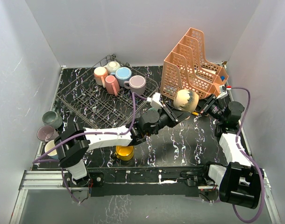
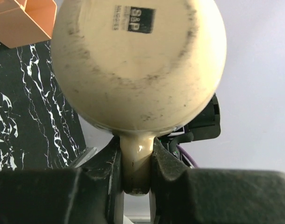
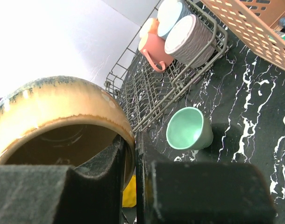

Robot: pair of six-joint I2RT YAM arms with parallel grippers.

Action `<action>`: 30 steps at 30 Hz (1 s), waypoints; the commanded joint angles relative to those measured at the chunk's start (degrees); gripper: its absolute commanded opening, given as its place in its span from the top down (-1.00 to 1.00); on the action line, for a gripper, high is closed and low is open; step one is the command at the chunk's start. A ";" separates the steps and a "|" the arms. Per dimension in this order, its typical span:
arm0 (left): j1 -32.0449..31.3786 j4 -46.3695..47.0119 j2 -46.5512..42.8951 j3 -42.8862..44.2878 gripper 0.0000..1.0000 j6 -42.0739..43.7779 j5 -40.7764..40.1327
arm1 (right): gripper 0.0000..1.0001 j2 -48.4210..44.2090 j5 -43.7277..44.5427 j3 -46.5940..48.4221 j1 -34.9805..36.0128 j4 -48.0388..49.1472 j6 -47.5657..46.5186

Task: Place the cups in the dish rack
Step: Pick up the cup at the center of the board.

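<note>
Both arms are on one cup, mid-air. The cream mug [image 1: 186,100] hangs at about 2 o'clock from the centre of the table [image 1: 189,144], just in front of the orange organizer [image 1: 194,60]. Its base faces the left wrist view. Your left gripper [image 2: 135,170] is clamped on the handle, fingers touching both sides. Your right gripper [image 3: 131,161] is pinched on the rim wall, one finger inside and one outside. It reads as a hand-over, right to left, and neither side has let go yet.

Progress: the dish rack [image 1: 81,100] sits at 11 o'clock. Five cups are loaded, bunched in its far right corner:
- peach cup [image 1: 100,72]
- white cup [image 1: 113,66]
- blue cup [image 1: 123,73]
- pink cup [image 1: 111,85]
- lilac cup [image 1: 137,83]

Left to do, besides the mug in hand:
- teal cup [image 3: 189,128], on the table just beside the rack's near right corner
- yellow cup [image 1: 124,152], at 6 o'clock, partly under your left arm
- grey-green cup [image 1: 52,119], mauve cup [image 1: 46,134] and pale cup [image 1: 51,148], stacked along the left edge at 8 to 9 o'clock

That's five in, one in hand, five waiting that I can see. I'd call it just under half done.
</note>
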 commanded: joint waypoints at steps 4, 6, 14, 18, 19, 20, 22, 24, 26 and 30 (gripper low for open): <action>2.85 7.50 -0.68 -0.85 1.00 0.47 0.92 | 0.84 -2.62 -3.68 0.18 0.40 6.31 0.87; 3.21 9.14 -1.03 -1.78 1.00 0.13 1.24 | 0.84 -2.77 -3.53 0.01 0.40 6.32 0.53; 4.55 13.61 -2.54 -4.08 1.00 -0.12 2.99 | 0.64 -3.65 -3.79 -0.12 0.40 6.40 -1.50; 5.03 15.74 -3.31 -5.54 1.00 -0.73 3.48 | 0.44 -3.68 -4.41 0.40 0.40 6.48 -2.85; 5.20 16.12 -3.57 -5.92 1.00 -0.90 3.59 | 0.38 -3.75 -4.69 0.50 0.40 6.62 -3.26; 5.33 16.34 -3.83 -6.15 1.00 -0.97 3.58 | 0.32 -3.83 -4.90 0.51 0.40 6.71 -3.54; 5.59 16.81 -4.45 -6.83 1.00 -1.14 3.59 | 0.23 -3.95 -5.32 0.51 0.40 6.75 -3.98; 6.03 17.09 -5.42 -7.71 1.00 -1.22 3.63 | 0.17 -4.11 -5.57 0.51 0.40 6.76 -4.37; 6.63 17.32 -6.57 -8.86 1.00 -1.25 3.60 | 0.09 -4.43 -5.80 0.42 0.40 6.75 -4.50; 7.45 17.46 -9.13 -10.72 1.00 -1.24 3.53 | -0.10 -5.09 -5.97 0.17 0.40 6.82 -4.49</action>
